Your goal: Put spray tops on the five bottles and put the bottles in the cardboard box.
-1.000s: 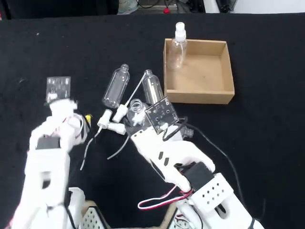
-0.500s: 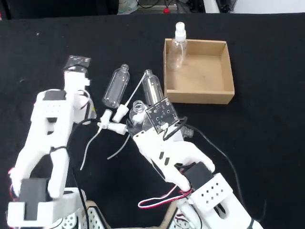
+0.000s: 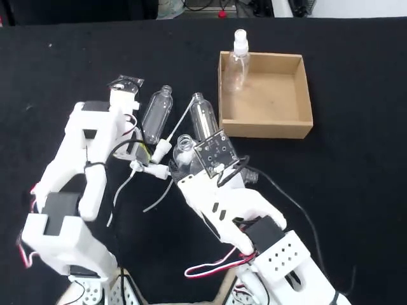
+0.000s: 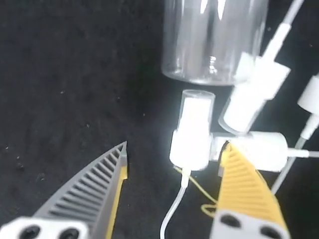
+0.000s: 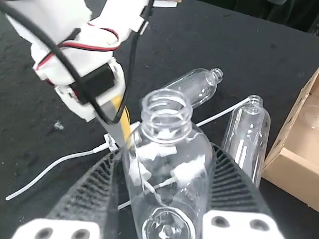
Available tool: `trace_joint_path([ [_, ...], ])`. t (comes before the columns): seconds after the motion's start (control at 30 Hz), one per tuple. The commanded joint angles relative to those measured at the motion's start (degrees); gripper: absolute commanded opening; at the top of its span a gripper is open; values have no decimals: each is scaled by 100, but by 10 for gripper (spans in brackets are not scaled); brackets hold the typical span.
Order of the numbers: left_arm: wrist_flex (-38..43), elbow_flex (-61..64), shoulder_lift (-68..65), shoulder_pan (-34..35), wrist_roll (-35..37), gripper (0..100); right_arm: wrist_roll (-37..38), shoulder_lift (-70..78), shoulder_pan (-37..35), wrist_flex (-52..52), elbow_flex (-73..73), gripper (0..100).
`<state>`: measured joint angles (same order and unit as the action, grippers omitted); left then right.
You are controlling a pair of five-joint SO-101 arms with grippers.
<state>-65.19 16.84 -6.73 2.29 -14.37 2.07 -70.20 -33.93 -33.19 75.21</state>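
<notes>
My left gripper [image 4: 174, 147] is open, low over the black table, with a white spray top [image 4: 192, 132] lying between its grey and yellow fingers. More spray tops [image 3: 160, 150] with long tubes lie right beside it. My right gripper [image 5: 162, 199] is shut on an uncapped clear bottle [image 5: 164, 154], held upright next to the spray tops [image 3: 183, 147]. Two clear bottles lie on the table, one [image 3: 154, 116] by the left arm and one [image 3: 203, 117] near the cardboard box [image 3: 267, 130]. A bottle with a spray top [image 3: 236, 63] leans in the box's far left corner.
The black table [image 3: 356, 178] is bare to the right of the box and along the far side. A loose tube [image 3: 121, 194] trails toward the near edge. The two arms stand close together around the spray tops.
The left arm has swung from the left side forward and to the right, bringing its open gripper down over the spray tops. The right arm and its bottle have stayed still.
</notes>
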Motion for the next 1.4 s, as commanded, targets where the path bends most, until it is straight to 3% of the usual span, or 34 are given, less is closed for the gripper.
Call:
trace_joint_path([
  [0.0, -9, -593, -325, -13, -62, 282, 62, -154, 123, 123, -31, 162],
  [0.17, 0, -892, -738, 31, -79, 282, 62, -154, 123, 105, -22, 162],
  [0.57, -70, -910, -862, 1051, -703, 281, 62, -154, 123, 97, -22, 162],
  [1.0, -62, -1244, -923, 453, -1908, 281, 62, -154, 123, 97, -22, 162],
  [1.37, -70, -1007, -932, 382, -1916, 280, 62, -154, 123, 97, -22, 162],
])
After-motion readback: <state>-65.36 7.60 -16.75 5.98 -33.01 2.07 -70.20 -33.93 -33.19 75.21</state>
